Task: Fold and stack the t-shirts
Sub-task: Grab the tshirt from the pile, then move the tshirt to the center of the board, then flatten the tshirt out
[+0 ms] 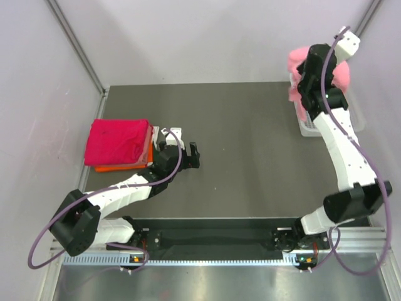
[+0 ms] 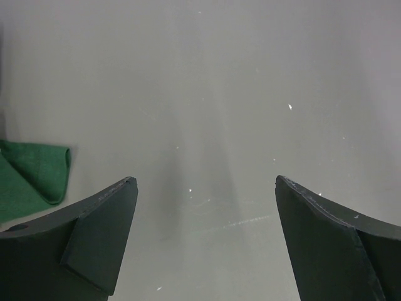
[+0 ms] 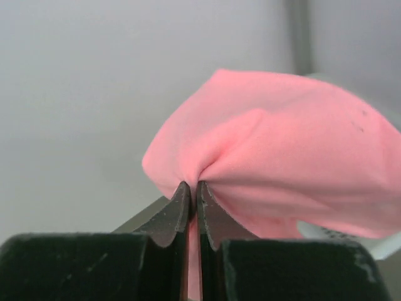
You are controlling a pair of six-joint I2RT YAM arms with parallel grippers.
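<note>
Top external view, 9 o'clock side of the table [image 1: 250, 163]: a folded magenta-red t-shirt [image 1: 119, 141] lies as a rectangle on top of a folded orange t-shirt [image 1: 113, 167], of which only a strip shows along the near edge. The left gripper [image 1: 185, 145] sits just beside the stack at its 3 o'clock side, low over the table, jaws spread wide, nothing between them. At 2 o'clock, on the far right corner of the table, stands a white mesh basket [image 1: 308, 127]. The right gripper [image 1: 302, 94] is directly above it, and a salmon-pink t-shirt [image 1: 296, 61] is bunched around that gripper, partly hidden by the arm. Left wrist view: both fingers [image 2: 94, 241] stand far apart at 7 and 5 o'clock over bare grey table, holding nothing. A corner of green cloth [image 2: 31, 179] lies flat at 9 o'clock, clear of the fingers; I cannot match it to anything in the top view. Right wrist view: jaws pressed together, a pinch of the salmon-pink t-shirt caught between the tips, the rest of it billowing up and out toward 2 o'clock. A bit of the basket's white rim shows at 4 o'clock beneath the cloth.
</note>
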